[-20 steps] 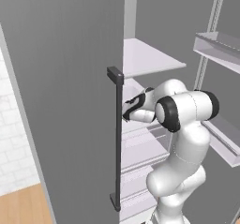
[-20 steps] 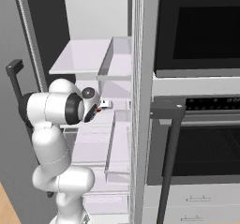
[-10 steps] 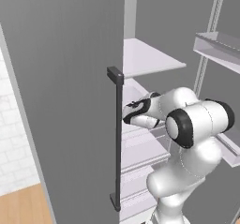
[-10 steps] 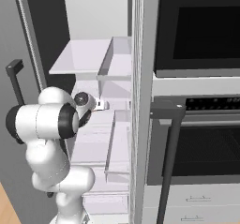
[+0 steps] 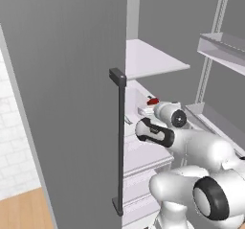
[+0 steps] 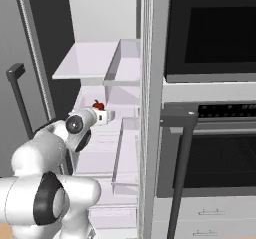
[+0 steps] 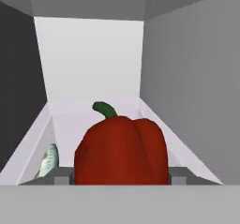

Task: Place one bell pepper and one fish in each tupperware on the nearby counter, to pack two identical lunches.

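Inside the open fridge, the arm reached onto a middle shelf [image 6: 100,158], its gripper [image 6: 107,116] level with a red bell pepper [image 7: 121,151]. In the hand view the pepper stood upright with its green stem up, filling the space between the two finger tips, and the jaws sat half-wide against its sides. A pale greenish fish [image 7: 48,160] lay just beside the pepper in the same white bin [image 7: 154,120].

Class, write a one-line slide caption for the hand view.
Red bell pepper close before the gripper inside the fridge, fish lying beside it.
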Robot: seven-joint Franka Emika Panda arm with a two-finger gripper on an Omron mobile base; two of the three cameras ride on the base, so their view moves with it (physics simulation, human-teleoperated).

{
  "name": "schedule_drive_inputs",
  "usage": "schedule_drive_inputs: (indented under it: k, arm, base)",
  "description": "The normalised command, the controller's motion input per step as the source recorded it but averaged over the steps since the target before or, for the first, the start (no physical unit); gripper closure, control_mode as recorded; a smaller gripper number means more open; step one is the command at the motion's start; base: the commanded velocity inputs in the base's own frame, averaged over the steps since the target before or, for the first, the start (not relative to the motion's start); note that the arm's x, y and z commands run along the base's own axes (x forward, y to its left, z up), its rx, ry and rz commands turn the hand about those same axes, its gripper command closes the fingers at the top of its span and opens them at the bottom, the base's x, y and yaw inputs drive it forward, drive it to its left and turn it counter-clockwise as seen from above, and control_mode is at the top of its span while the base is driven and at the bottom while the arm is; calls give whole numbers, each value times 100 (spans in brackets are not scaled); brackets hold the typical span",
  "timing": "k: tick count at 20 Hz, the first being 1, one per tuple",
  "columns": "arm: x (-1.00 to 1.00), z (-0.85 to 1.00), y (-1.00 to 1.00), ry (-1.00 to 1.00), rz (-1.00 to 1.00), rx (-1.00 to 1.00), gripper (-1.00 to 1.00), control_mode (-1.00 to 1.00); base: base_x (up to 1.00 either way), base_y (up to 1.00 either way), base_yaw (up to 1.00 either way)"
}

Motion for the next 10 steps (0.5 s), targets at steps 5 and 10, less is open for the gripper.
schedule_drive_inputs:
  k: [5,10]
  arm:
    - [-57,100,0,1,-9,0,100,-100]
    - [-90,100,0,35,-3,0,100,-100]
  base:
    - [0,0,0]
    - [0,0,0]
